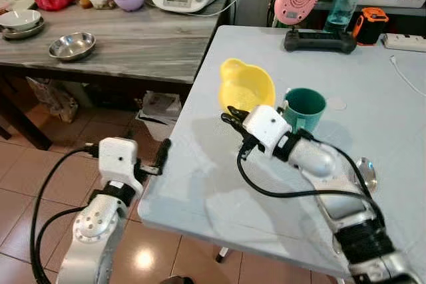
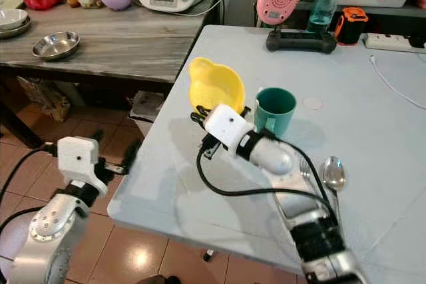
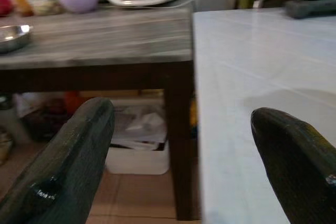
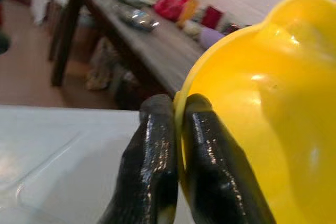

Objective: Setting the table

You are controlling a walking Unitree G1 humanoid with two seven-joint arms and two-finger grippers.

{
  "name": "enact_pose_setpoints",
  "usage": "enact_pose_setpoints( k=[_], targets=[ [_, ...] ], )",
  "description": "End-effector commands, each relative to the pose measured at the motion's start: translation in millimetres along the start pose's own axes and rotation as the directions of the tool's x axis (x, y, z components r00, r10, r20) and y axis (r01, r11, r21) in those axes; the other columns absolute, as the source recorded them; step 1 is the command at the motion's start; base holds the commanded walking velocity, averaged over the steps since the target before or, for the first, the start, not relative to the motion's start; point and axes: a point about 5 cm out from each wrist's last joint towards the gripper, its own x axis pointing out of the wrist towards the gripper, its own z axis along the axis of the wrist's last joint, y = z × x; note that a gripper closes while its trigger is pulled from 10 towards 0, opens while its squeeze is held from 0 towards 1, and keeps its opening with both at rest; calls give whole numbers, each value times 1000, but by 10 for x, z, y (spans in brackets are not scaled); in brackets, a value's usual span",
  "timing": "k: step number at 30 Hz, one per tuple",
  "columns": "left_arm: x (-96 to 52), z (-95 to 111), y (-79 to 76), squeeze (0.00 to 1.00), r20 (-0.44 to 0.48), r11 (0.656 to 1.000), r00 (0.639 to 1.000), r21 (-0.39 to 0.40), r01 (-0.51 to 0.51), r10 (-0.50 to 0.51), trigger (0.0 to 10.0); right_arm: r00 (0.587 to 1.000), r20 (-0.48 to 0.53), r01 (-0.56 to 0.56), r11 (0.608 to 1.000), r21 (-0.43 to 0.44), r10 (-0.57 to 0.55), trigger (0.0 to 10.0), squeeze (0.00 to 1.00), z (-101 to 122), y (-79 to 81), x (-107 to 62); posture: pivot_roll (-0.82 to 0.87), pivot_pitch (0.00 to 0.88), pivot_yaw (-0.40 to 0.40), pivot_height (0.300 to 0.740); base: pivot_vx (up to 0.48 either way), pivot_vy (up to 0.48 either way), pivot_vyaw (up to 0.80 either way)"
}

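R gripper pinched rim of yellow bowl, frame center, bowl tilted above white table just beside green mug. Spoon lay lower right. L gripper at table's near-left edge, lower left, fingers spread, holding nothing.

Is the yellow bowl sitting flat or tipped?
Tipped: the yellow bowl tilts, its rim pinched by the right hand.
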Motion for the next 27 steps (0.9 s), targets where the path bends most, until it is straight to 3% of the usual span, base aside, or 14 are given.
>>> enact_pose_setpoints(
  k=[1,4,14,20,27],
  targets=[
    [6,-24,47,0,-10,999,999,-6,-33,33,10000,997,38,73,997,12,-73,10000,0,106,-59,-30,-92,55,81,740,0,0,0],
    [30,-49,66,0,-27,997,998,-37,-60,59,10000,987,8,161,985,63,-162,10000,0,87,-73,-102,-105,52,81,740,0,0,0],
    [101,-73,144,0,-48,992,994,-65,-106,102,10000,960,-30,280,951,128,-278,10000,0,70,-104,-202,-115,48,85,740,0,0,0],
    [107,-74,171,0,-52,990,992,-76,-117,113,10000,956,-48,294,944,149,-290,10000,0,65,-75,-217,-116,44,87,740,0,0,0],
    [97,-81,191,0,-62,990,992,-73,-118,113,10000,957,-50,291,943,160,-287,10000,0,80,-36,-196,-112,51,92,740,0,283,0]
  ],
)
